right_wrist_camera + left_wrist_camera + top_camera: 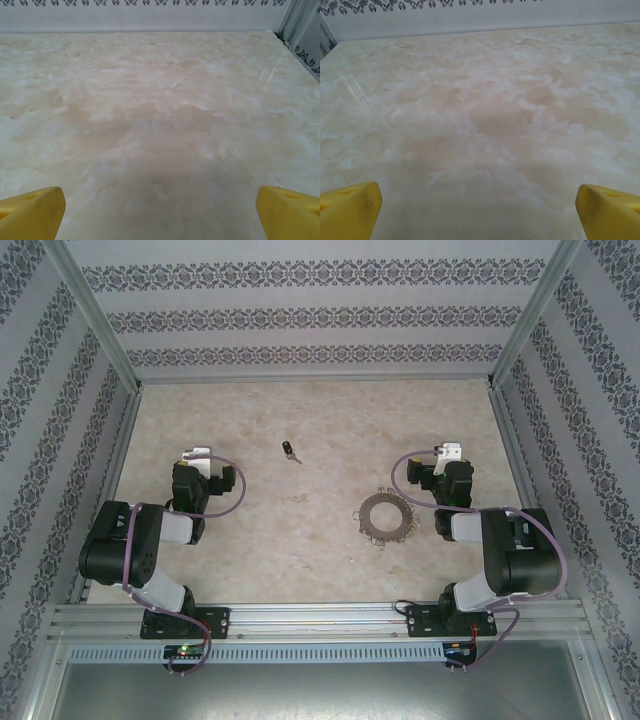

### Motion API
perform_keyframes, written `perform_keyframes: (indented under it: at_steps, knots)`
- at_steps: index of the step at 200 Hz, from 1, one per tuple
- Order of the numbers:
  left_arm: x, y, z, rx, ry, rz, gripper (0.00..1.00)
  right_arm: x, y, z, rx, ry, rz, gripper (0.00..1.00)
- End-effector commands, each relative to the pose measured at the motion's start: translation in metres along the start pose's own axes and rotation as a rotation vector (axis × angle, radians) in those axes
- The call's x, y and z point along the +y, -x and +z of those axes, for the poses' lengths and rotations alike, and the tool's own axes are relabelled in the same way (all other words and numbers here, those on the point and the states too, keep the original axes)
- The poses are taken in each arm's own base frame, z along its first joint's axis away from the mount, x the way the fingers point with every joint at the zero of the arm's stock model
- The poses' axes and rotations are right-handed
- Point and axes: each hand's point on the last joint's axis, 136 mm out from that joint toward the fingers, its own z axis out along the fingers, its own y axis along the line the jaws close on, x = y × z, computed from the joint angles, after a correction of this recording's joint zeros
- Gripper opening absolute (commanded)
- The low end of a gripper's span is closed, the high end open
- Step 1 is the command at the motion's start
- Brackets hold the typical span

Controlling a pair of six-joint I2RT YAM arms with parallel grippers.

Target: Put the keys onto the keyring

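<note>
A tiny key point(289, 450) with a black head lies alone on the marbled table, toward the back and left of centre. The keyring point(386, 516), a flat grey ring with small wire loops round its rim, lies right of centre. My left gripper point(197, 454) sits folded back at the left, well left of the key. In the left wrist view it point(480, 212) is open, its yellow fingertips point(350, 210) wide apart over bare table. My right gripper point(448, 452) rests just right of the keyring and is also open point(160, 212), yellow fingertips point(287, 212) far apart with nothing between them.
Patterned walls with metal posts point(100, 330) close in the table on three sides. An aluminium rail point(320, 620) runs along the near edge under both arm bases. Bare marbled table point(320, 420) stretches between the arms and the back wall.
</note>
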Motion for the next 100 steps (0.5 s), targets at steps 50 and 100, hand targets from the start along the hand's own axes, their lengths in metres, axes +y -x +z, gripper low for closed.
perform_keyframes:
  at_steps: [50, 100]
  knots:
    - [0.0014, 0.0035, 0.0033, -0.006, -0.001, 0.002, 1.00, 0.0093, 0.0156, 0.0033, -0.047, 0.035, -0.003, 0.98]
    - [0.0013, 0.0031, 0.0020, -0.011, -0.002, 0.003, 1.00, 0.0081, 0.0171, 0.0035, -0.049, 0.028, -0.002, 0.98]
